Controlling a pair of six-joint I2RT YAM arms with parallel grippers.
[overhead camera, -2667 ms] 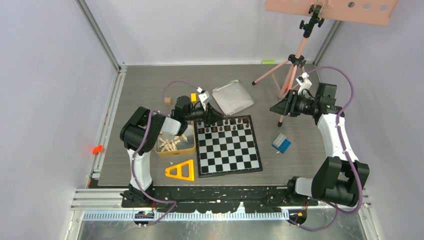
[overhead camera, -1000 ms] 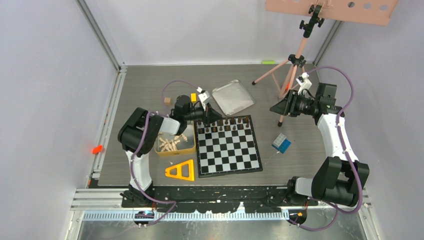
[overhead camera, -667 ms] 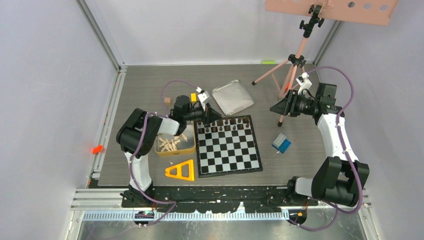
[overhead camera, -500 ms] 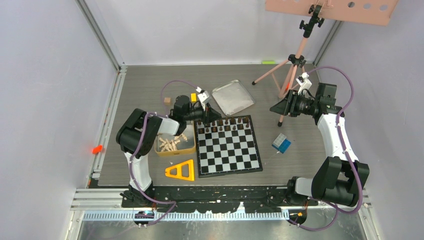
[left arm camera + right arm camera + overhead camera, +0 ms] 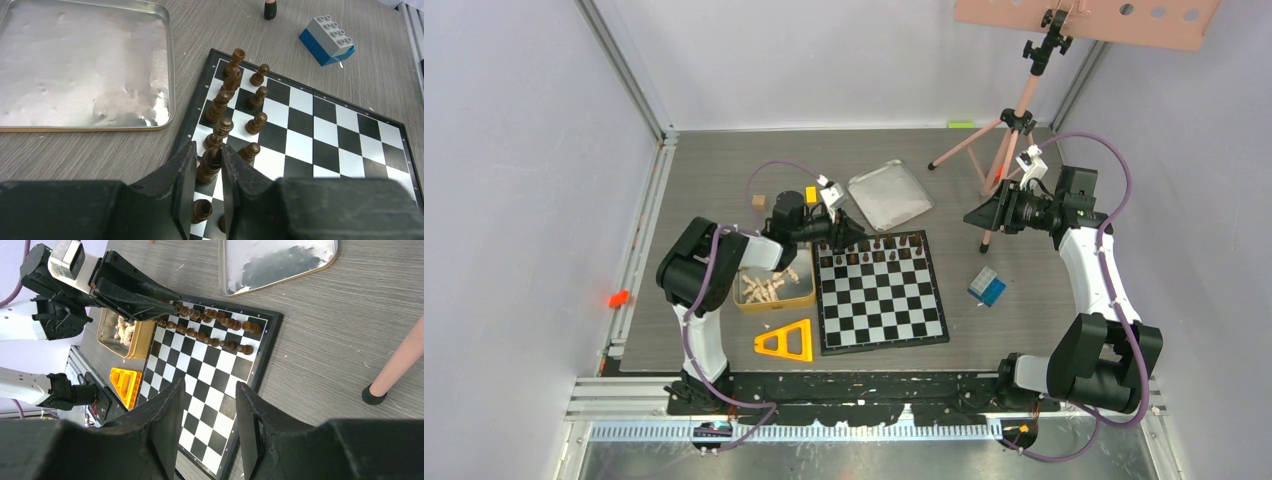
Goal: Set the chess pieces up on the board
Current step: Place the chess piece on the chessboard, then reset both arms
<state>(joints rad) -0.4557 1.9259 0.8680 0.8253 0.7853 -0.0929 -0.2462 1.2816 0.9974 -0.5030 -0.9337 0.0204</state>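
The board [image 5: 884,310] lies flat in the middle of the table, with dark brown chess pieces [image 5: 879,246] lined up along its two far rows. My left gripper [image 5: 209,150] is low over the far left corner. Its fingers closely flank a dark piece [image 5: 210,167] that stands on a back-row square; the jaws are slightly parted, so open. Pale chess pieces [image 5: 769,288] lie heaped in a gold tin [image 5: 774,304] left of the board. My right gripper [image 5: 210,390] hangs open and empty, high off the board's far right corner [image 5: 972,215].
A silver tin lid [image 5: 889,195] lies just beyond the board. A blue and grey block [image 5: 987,287] sits to its right, a yellow triangular frame [image 5: 789,342] at the near left. A pink tripod [image 5: 1014,125] stands at the back right. A small brown cube [image 5: 758,201] and yellow block [image 5: 811,195] lie behind the left arm.
The left gripper has stayed at the board's far left corner and its jaws have barely moved around the dark piece. The right arm has not moved.
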